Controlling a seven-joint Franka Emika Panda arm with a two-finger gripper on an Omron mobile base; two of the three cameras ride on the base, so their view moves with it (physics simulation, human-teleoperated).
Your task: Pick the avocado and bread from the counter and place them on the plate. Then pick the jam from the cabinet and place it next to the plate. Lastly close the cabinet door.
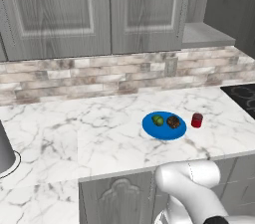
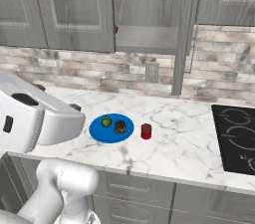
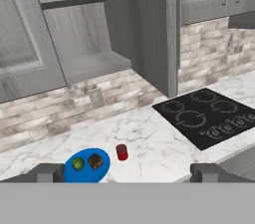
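On the white marble counter [image 1: 99, 133] lies the blue plate [image 1: 164, 129], with the green avocado [image 1: 158, 120] and the dark brown bread [image 1: 173, 122] side by side on it. The red jam [image 1: 197, 120] stands on the counter just right of the plate, apart from it. The hand view shows the same group from high up and well back: plate [image 3: 85, 172], avocado [image 3: 77, 164], bread [image 3: 95, 161], jam [image 3: 121, 152]. My gripper [image 3: 127, 174] is open, its fingertips [image 3: 50, 172] far apart with nothing between them. The cabinet [image 2: 147, 36] stands open, its cabinet door [image 2: 185, 34] swung out edge-on.
A black cooktop [image 2: 236, 138] sits in the counter to the right. A small orange-brown ball [image 2: 116, 29] peeks from the cabinet shelf's left edge. A brick backsplash [image 1: 124, 76] runs behind, with an outlet [image 2: 152, 72]. A grey cylinder [image 1: 5, 151] stands at the far left.
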